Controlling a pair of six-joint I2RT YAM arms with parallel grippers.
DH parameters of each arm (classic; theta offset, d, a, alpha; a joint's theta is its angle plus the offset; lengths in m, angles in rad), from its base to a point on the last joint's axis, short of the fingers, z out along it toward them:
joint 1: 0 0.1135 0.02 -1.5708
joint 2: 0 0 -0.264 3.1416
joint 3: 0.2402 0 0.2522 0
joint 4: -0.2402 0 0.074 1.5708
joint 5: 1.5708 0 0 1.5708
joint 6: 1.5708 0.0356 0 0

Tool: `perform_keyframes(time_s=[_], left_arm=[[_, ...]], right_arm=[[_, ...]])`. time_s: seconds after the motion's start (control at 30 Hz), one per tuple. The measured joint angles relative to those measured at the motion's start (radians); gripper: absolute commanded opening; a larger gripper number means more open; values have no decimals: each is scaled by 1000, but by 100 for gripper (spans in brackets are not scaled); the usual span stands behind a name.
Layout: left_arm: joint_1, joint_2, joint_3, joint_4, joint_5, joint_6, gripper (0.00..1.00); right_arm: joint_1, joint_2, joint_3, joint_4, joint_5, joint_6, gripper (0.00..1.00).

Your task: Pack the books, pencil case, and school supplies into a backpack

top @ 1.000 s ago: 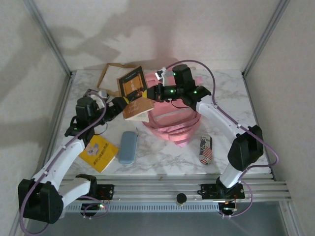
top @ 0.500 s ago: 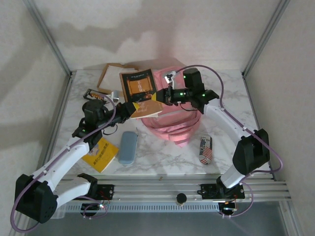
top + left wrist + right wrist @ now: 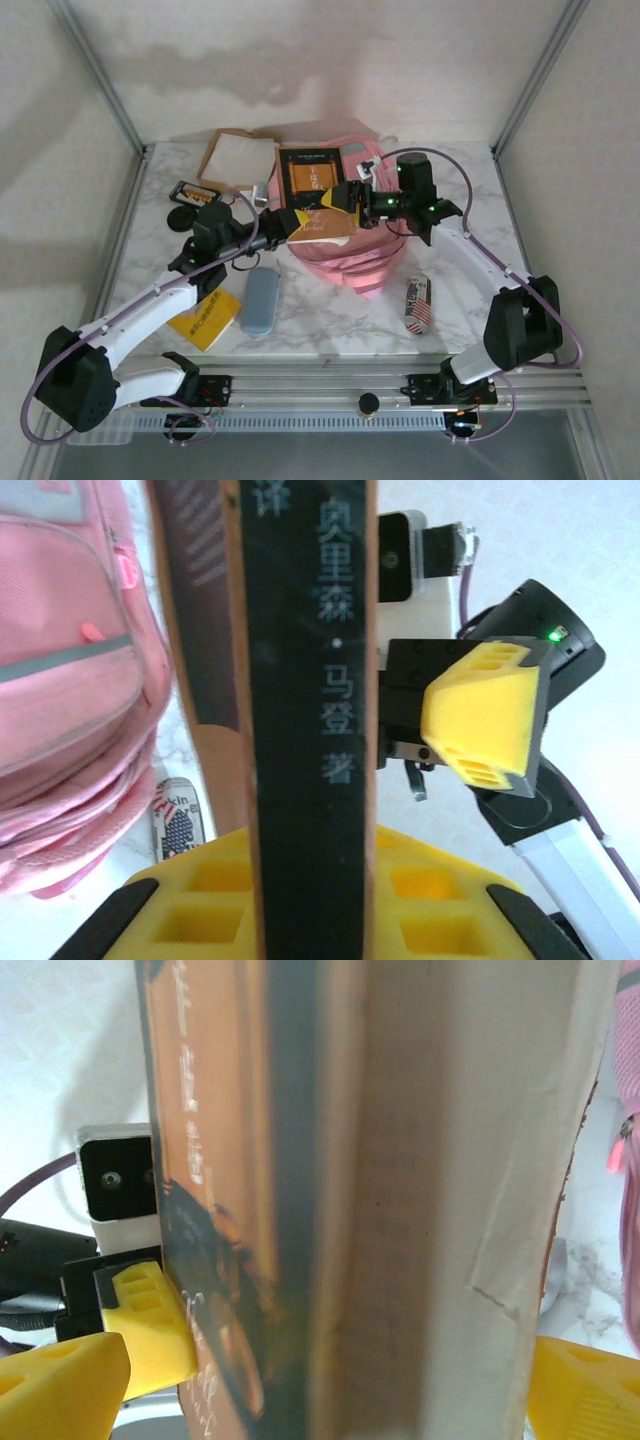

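Two pincers meet at the dark brown book (image 3: 310,172), which stands on edge over the pink backpack (image 3: 352,262), toward 12 o'clock of the desk (image 3: 460,180). The left pincer (image 3: 298,218) reaches in from 8 o'clock and is clamped on the book, while the right pincer (image 3: 340,198), at the book's 3 o'clock side, has its jaws spread wide on either side of it. One large yellow book (image 3: 203,318) lies flat at 7 o'clock, beside the left arm
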Motion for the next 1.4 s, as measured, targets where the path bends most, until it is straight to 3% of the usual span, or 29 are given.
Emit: perform_keyframes(time_s=[0.17,0.3,0.67,1.0,1.17,1.4], left_arm=[[-21,26,13,10,-10,-6,0],[-21,39,16,18,-27,-11,0],[-65,51,59,86,-36,-47,0],[-89,99,75,87,-56,-37,0],[-89,101,90,27,-85,6,0],[-93,124,94,-3,-111,42,0]], right_arm=[[-14,-37,-59,73,-29,65,89],[-58,-107,-70,76,-28,76,98],[-136,-137,-180,61,-58,91,99],[-133,-199,-231,319,-142,298,96],[-139,-231,-227,305,-139,301,80],[-139,-241,-195,202,-106,237,44]])
